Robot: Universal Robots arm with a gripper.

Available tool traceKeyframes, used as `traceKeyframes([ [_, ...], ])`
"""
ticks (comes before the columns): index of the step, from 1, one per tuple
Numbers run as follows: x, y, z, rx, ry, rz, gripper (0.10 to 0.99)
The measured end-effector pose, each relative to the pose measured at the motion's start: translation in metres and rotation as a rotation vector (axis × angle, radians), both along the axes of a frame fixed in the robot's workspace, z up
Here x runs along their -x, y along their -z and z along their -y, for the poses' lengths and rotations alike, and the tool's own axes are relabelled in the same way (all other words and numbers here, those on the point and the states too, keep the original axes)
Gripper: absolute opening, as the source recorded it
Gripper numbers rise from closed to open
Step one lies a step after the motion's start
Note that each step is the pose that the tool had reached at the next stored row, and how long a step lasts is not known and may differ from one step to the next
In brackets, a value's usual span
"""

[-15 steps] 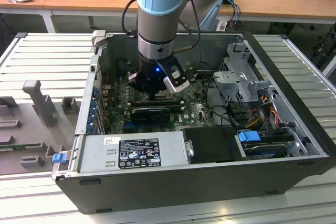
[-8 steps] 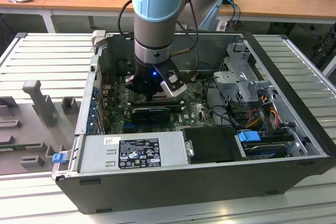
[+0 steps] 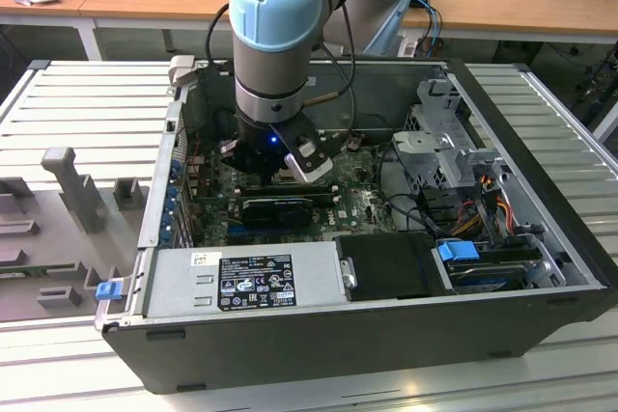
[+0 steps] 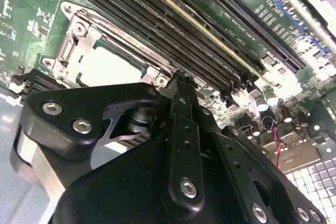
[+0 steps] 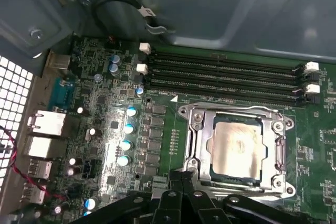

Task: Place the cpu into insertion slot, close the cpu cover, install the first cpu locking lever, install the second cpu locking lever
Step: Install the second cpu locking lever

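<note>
Hanging low inside the open computer case [image 3: 541, 238], the arm's tool [image 5: 181, 182] sits just above the green motherboard [image 5: 115, 129], close beside the insertion slot [image 5: 194, 124]. Its black fingers [image 4: 181, 98] look drawn narrow together with nothing between them, tips at about six o'clock of the socket in the first wrist view. The cpu [image 5: 236, 145] lies flat in the slot, pale face up, its edges square with the socket rim. The cpu cover [image 5: 277, 145] appears folded down around it, the chip showing through the window. The long black memory slots [image 5: 226, 77] run alongside the socket at its twelve o'clock, their long axis parallel to its near edge. Whether the locking levers are latched, I cannot tell.
</note>
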State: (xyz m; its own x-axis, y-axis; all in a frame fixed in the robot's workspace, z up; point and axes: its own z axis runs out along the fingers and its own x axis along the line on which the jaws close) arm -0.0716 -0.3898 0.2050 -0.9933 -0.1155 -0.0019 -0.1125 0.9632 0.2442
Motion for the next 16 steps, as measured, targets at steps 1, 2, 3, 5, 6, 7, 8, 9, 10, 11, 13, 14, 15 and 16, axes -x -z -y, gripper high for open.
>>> traceKeyframes([
  [1, 0.0000, 0.0031, 0.0009, -0.012, 0.000, -0.0001, 0.106],
  [2, 0.0000, 0.0038, 0.0018, -0.026, 0.000, -0.0001, 0.106],
  [3, 0.0000, 0.0045, 0.0030, -0.041, 0.000, 0.0000, 0.106],
  [5, 0.0001, 0.0041, 0.0059, -0.054, 0.000, -0.0002, 0.106],
  [6, 0.0001, 0.0020, 0.0060, -0.054, 0.000, -0.0001, 0.106],
  [7, 0.0000, -0.0009, 0.0060, -0.054, 0.000, -0.0001, 0.106],
  [8, 0.0001, -0.0061, 0.0060, -0.054, 0.000, -0.0003, 0.106],
  [9, 0.0000, -0.0101, 0.0060, -0.054, 0.000, -0.0002, 0.106],
  [10, 0.0001, -0.0152, 0.0060, -0.054, 0.000, -0.0002, 0.106],
  [11, 0.0001, -0.0182, 0.0060, -0.054, 0.000, -0.0004, 0.106],
  [13, 0.0000, -0.0260, 0.0060, -0.054, 0.000, -0.0009, 0.106],
  [14, 0.0000, -0.0293, 0.0060, -0.054, 0.000, -0.0011, 0.106],
  [15, 0.0000, -0.0355, 0.0060, -0.054, 0.000, -0.0011, 0.106],
  [16, -0.0001, -0.0415, 0.0057, -0.054, 0.000, -0.0011, 0.106],
])
